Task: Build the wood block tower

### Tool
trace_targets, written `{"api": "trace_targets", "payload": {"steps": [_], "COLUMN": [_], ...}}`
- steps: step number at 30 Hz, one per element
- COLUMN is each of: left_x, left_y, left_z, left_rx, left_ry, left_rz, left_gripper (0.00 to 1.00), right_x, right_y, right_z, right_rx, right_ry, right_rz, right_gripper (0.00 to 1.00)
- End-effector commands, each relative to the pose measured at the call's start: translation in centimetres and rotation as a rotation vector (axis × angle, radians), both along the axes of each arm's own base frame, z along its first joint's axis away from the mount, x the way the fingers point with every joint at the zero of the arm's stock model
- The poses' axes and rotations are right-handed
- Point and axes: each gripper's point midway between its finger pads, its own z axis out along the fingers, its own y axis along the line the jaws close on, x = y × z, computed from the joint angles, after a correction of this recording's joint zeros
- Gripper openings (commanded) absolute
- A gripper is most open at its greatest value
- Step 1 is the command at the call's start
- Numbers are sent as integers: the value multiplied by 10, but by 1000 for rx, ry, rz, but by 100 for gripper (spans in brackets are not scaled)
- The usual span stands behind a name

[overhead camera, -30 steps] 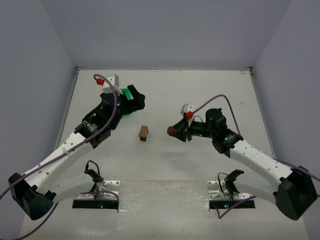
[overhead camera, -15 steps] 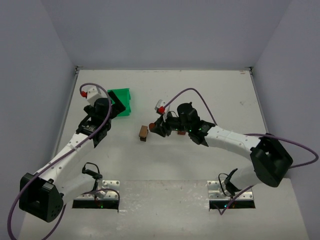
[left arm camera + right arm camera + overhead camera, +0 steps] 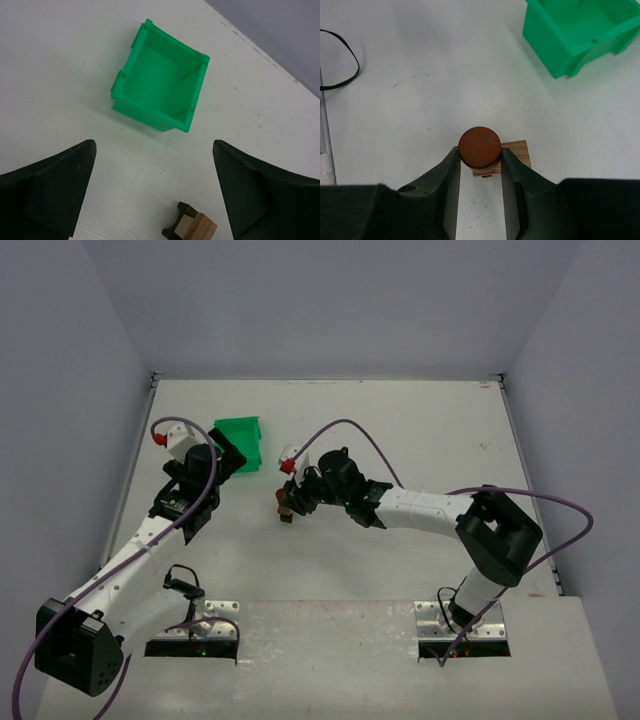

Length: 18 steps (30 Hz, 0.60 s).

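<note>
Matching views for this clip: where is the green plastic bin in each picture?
Top external: green plastic bin upper left of centre.
Left wrist: the bin upper centre, whole.
Right wrist: the bin top right corner, cropped.
Shared landmark: tan wood block, centre in top external, bottom edge in left wrist, beneath the reddish-brown round wooden piece held by the right tool in right wrist.

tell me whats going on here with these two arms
The right gripper is shut on a reddish-brown round piece and holds it right over the small wooden stack of tan and darker wood, near the middle of the table. Whether the piece touches the stack yet is not clear. The left gripper is open and holds nothing, hovering near the green bin, which looks empty.
</note>
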Motion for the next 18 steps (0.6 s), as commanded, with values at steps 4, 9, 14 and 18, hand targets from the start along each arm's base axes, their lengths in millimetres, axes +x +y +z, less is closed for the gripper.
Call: {"api": "trace_targets", "payload": {"steps": [4, 9, 14, 18], "left_x": [8, 8, 8, 9], "left_y": [-2, -2, -3, -4], "left_z": [8, 8, 8, 7], "left_rx": [-26, -28, -30, -30], "left_ry": [-42, -45, -50, -47], "left_rz": [-2, -4, -4, -10], "left_gripper": [100, 100, 100, 100], "right_x": [16, 20, 21, 18], "right_y": [10, 9, 7, 5], "right_z": [18, 12, 9, 4], "right_rx": [46, 42, 45, 54], "right_ry": [-77, -68, -64, -44], "right_rz": [-65, -94, -109, -117], "right_gripper": [10, 10, 11, 13]}}
